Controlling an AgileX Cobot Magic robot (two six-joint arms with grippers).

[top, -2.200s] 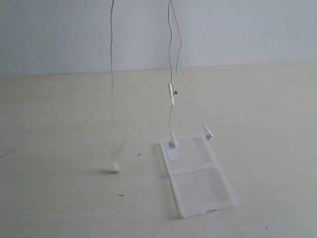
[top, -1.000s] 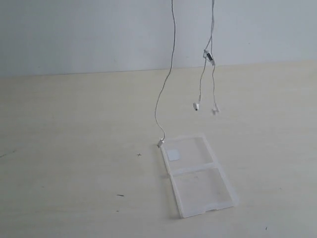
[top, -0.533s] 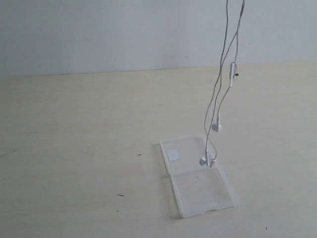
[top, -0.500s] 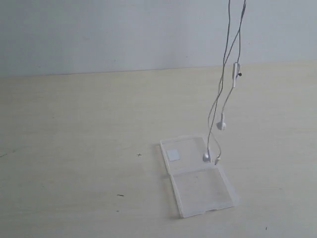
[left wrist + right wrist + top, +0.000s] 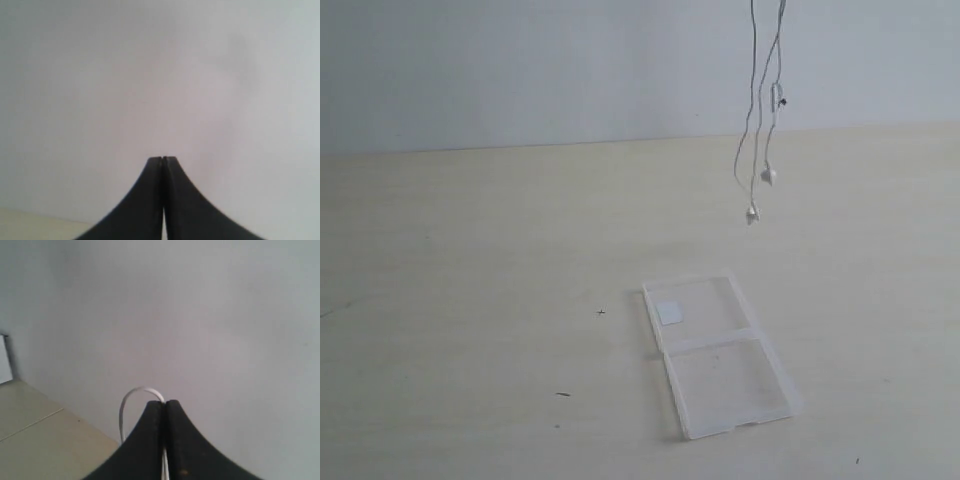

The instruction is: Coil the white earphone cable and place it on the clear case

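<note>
white earphone cable [image 5: 777,97]: one
clear case [image 5: 725,385]: one, two halves
white sticker [image 5: 669,312]: one
end effectors: two, the left end effector [image 5: 163,160] and the right end effector [image 5: 165,402]

My bench [image 5: 470,250] is a pale cream surface running back to a light wall. Near me and right of centre, the clear case [image 5: 720,355] lies opened flat on it, its two halves end to end. The far half bears a small white sticker [image 5: 669,312]. A tiny dark speck [image 5: 601,311] sits left of the case, and a dark fleck [image 5: 563,394] lies nearer, farther left.
</note>
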